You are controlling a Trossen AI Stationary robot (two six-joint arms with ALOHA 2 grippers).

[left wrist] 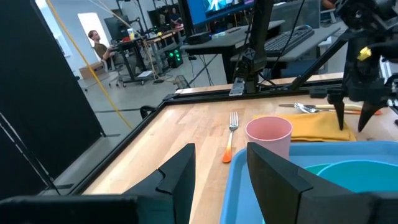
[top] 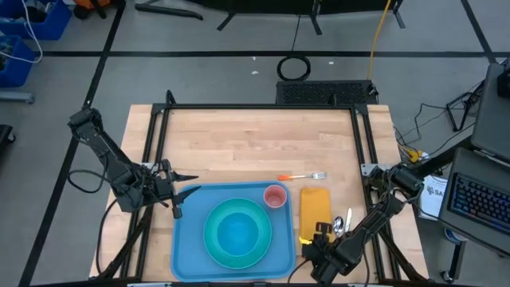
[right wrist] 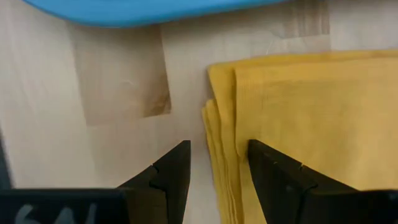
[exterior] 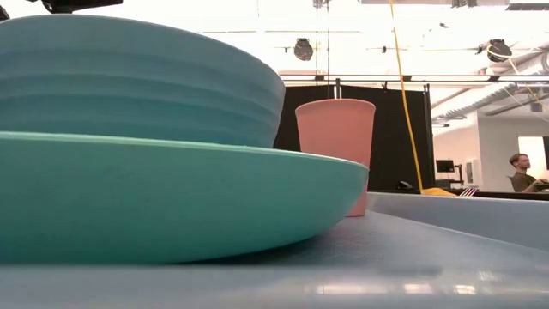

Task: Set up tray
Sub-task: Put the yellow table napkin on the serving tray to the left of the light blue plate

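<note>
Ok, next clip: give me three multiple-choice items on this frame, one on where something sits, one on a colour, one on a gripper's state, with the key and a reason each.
1. Where does the fork lie?
A. On the tray
B. On bare wood, beyond the tray's far rim
C. In the bowl

2. What colour is the cup?
A. Pink
B. Yellow
C. Teal

3. How is the right gripper?
A. Shut on the cup
B. Shut on the fork
C. Open, holding nothing

Key: 1 B, the high view shows the fork on the table outside the blue tray. 2 A, the cup in the tray's corner beside the teal plate is pink. 3 C, in the right wrist view its fingers stand apart over the edge of the yellow napkin, with nothing clamped between them.
</note>
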